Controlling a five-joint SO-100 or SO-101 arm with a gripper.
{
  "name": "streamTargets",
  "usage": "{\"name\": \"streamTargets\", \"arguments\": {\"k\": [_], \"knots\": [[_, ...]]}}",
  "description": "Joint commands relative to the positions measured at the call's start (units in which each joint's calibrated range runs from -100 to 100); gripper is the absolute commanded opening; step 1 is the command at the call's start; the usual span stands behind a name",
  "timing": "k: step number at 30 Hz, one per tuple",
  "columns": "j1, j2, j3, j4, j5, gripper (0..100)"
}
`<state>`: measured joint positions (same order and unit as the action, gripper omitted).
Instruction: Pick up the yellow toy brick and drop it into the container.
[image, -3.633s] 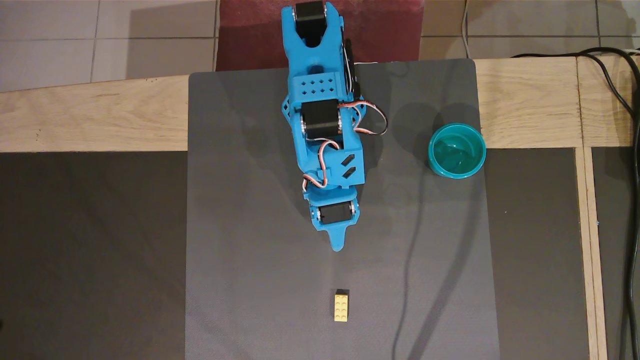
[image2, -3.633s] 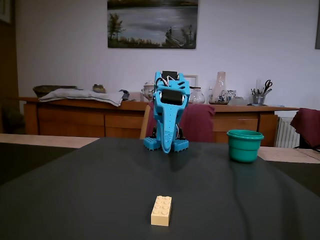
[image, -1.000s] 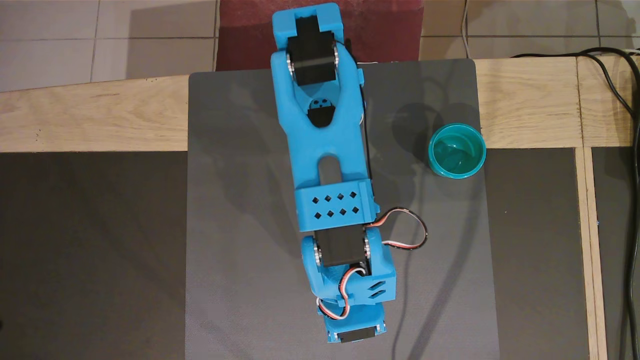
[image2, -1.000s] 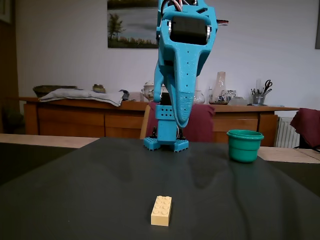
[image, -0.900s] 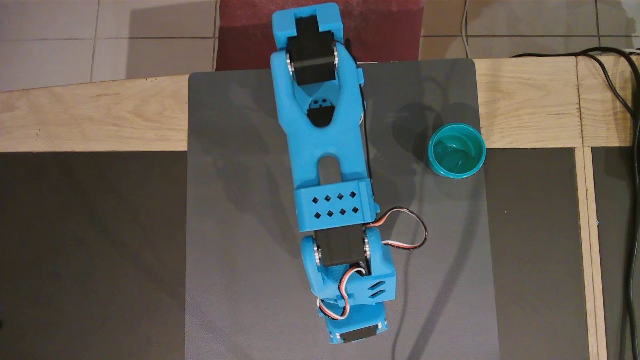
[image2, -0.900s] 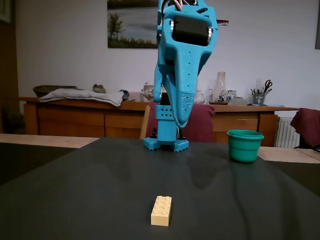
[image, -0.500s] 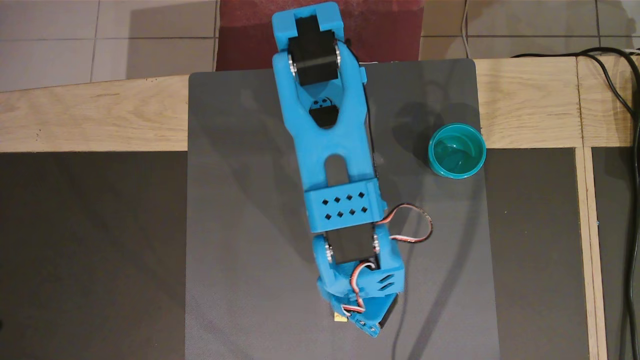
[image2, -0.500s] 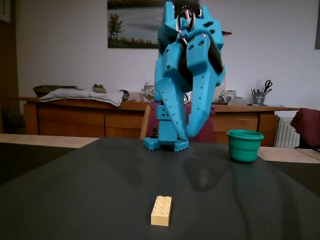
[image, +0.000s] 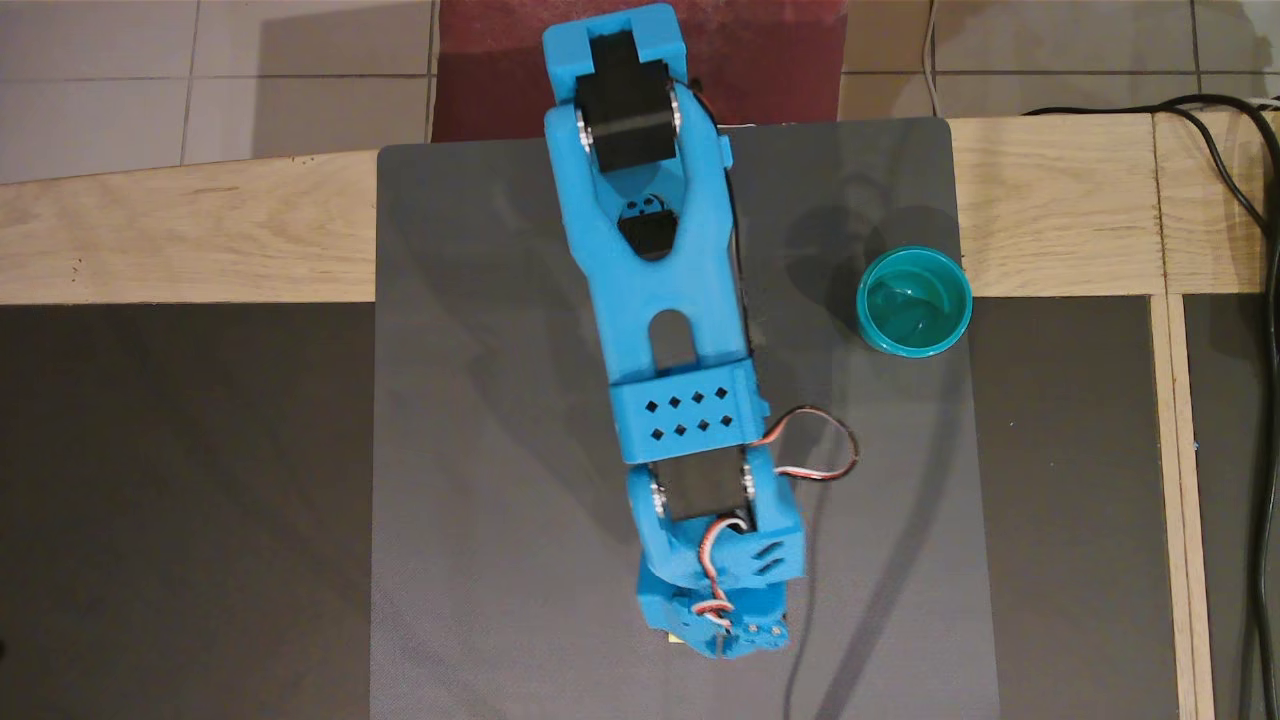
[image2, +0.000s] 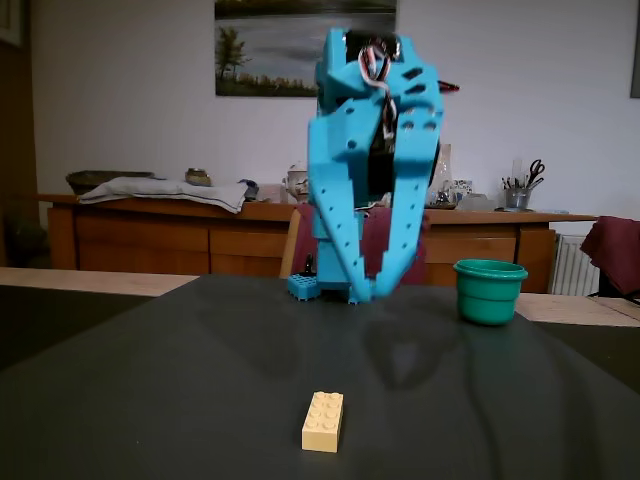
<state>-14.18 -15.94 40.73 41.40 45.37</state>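
The yellow toy brick (image2: 323, 421) lies flat on the dark mat near the front edge in the fixed view. In the overhead view only a yellow sliver (image: 677, 640) shows from under the arm's wrist. My blue gripper (image2: 366, 293) points down and hangs above the mat, above and slightly behind the brick, without touching it; in the overhead view it (image: 728, 645) is at the bottom centre. Its fingertips meet and hold nothing. The teal-green cup (image2: 489, 300) stands upright and empty at the right of the mat, also seen from overhead (image: 915, 302).
The dark mat (image: 500, 420) lies over a wooden table (image: 180, 235). Black cables (image: 1250, 200) run along the right edge. The arm's servo wire (image: 830, 450) loops out to the right of the wrist. A sideboard and chairs stand far behind.
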Motion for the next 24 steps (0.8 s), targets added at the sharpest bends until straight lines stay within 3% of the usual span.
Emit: {"name": "streamTargets", "arguments": {"k": [1,12,24], "knots": [[0.21,-0.25,1.96,-2.35,1.46,0],[5.86,4.64,1.68,-4.04,5.12,0],[5.71,7.0,1.77,-4.04,4.97,1]]}}
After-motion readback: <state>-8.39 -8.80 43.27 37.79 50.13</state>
